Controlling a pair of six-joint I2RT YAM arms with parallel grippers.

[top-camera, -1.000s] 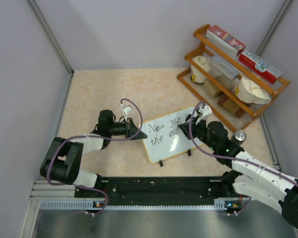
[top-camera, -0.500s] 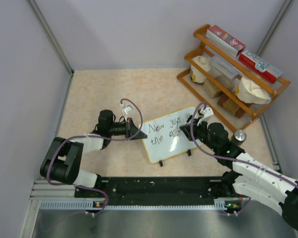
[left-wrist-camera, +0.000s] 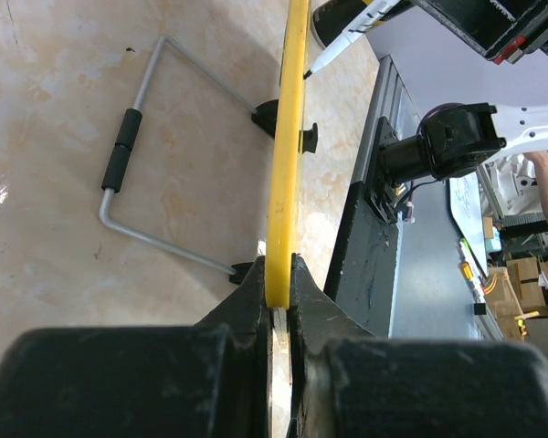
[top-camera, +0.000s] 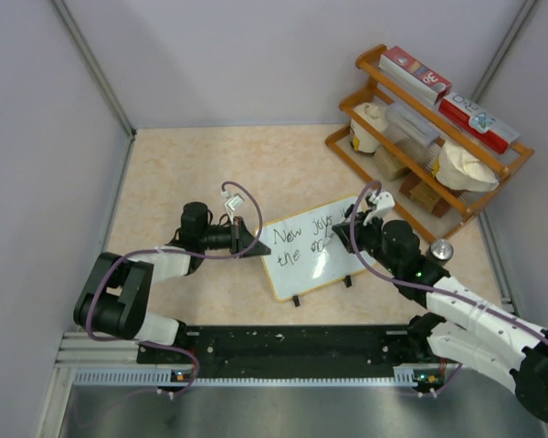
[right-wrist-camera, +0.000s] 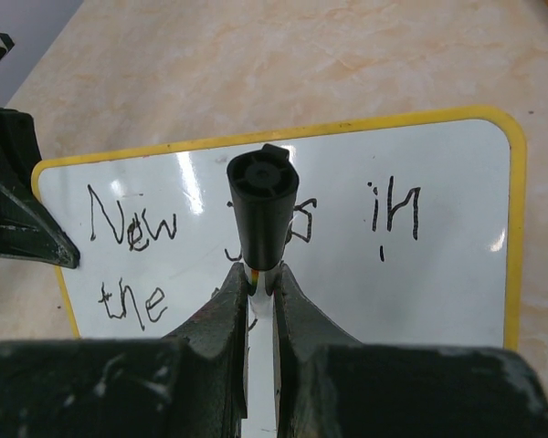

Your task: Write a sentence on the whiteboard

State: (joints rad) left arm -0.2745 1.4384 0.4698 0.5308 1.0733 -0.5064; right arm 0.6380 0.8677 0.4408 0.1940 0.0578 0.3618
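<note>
From above, the whiteboard (top-camera: pixel 297 269) sits on the counter (top-camera: pixel 210 164) between both arms. In the left wrist view, the left jaws are pinched shut on its yellow frame edge. In the right wrist view, the right jaws are closed on a black marker (right-wrist-camera: pixel 263 196) above the board's writing.

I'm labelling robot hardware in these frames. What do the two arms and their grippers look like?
The left arm and right arm have white links joined by black cylindrical joints, with a loose mauve cable looping along each. The left gripper and right gripper are black, with two tapering fingers.
</note>
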